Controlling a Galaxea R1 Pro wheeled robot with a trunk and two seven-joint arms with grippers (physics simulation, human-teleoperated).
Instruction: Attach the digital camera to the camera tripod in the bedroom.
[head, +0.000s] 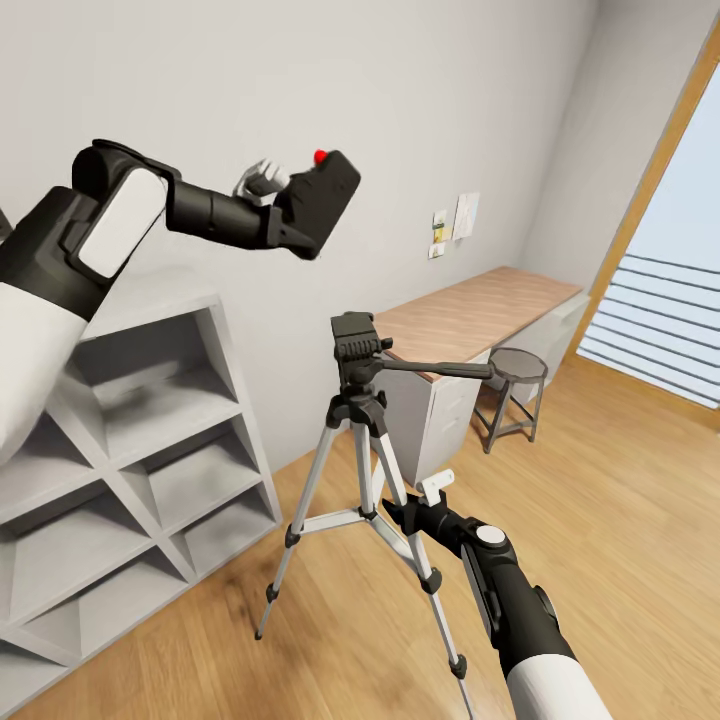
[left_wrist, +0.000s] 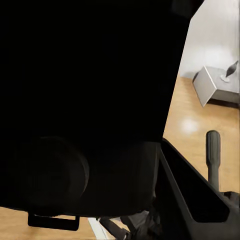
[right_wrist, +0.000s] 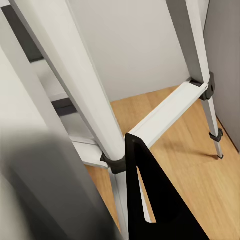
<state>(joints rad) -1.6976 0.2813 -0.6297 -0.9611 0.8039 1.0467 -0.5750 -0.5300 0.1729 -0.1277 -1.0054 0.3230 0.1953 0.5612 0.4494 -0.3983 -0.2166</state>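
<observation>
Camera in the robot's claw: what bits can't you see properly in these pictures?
- Digital camera, left wrist view: a dark mass, no detail.
- Left claw, head view: fingers behind the camera.
- Right claw, head view: too small; open or shut unclear.
- Camera tripod, right wrist view: head cut off.

One digital camera (head: 322, 200) sits at upper centre-left of the head view. One camera tripod (head: 362, 480) stands mid-frame on three legs. One white cube shelf unit (head: 130, 470) fills the lower left. One wooden desk (head: 470, 312) and one round stool (head: 518, 385) lie right of centre. Perhaps three papers (head: 455, 225) hang on the wall, too small to count surely.
</observation>
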